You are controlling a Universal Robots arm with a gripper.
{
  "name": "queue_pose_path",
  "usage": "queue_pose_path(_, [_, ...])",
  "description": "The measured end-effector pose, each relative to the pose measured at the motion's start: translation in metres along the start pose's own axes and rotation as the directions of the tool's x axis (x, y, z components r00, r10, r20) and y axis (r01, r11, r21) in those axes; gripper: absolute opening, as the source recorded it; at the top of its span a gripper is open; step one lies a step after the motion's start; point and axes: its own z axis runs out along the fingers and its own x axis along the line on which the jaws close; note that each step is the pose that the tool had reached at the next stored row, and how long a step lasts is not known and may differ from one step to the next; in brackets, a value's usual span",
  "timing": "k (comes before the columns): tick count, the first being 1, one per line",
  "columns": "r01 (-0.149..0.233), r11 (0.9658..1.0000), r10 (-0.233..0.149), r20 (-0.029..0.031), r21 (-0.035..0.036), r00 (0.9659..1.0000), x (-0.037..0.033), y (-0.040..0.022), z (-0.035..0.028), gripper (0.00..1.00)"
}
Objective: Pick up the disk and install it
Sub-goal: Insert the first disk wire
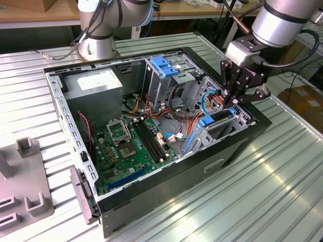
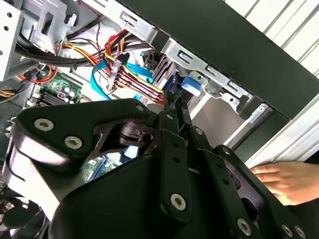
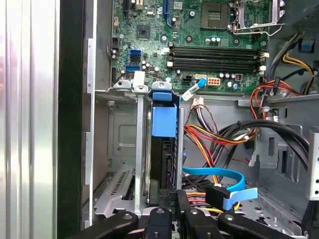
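You've got the open PC case (image 1: 237, 151) lying on its side on a ribbed metal table (image 1: 282, 196), with wooden benches (image 1: 30, 12) along the back and a cardboard box (image 1: 305, 98) off to the exterior view's right. A grey fixture (image 1: 25, 186) sits on the table at the exterior view's left, well apart from the case, and another arm's base (image 1: 98, 45) stands just behind the case. The gripper (image 1: 233, 102) is dipped into the case's corner on the exterior view's right. It's clenched, tips pressed together with nothing visibly between them. The disk (image 3: 163, 124) is already standing on edge in the metal bay (image 3: 140, 149) at that corner, blue frame showing. The tips are right at its near end, but I can't tell if they're actually touching it. It's tight in there: the bay walls hug the disk on both sides and the black case wall runs just beside the bay. On the other side a flat blue cable (image 3: 214, 175) and a bunch of red and yellow wires (image 3: 209, 137) crowd in close. The motherboard (image 1: 126, 146) side of the case is much more open, and so is the space above. Heads up, a person's hand (image 2: 286, 181) shows just outside the case wall in the second wrist view.
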Motion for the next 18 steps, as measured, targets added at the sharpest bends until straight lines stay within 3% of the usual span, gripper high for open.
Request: queue_pose_path(18, [0.000,1.0000,0.000,-0.0002,0.0033,1.0000,0.0039,0.0074,0.0070,0.16])
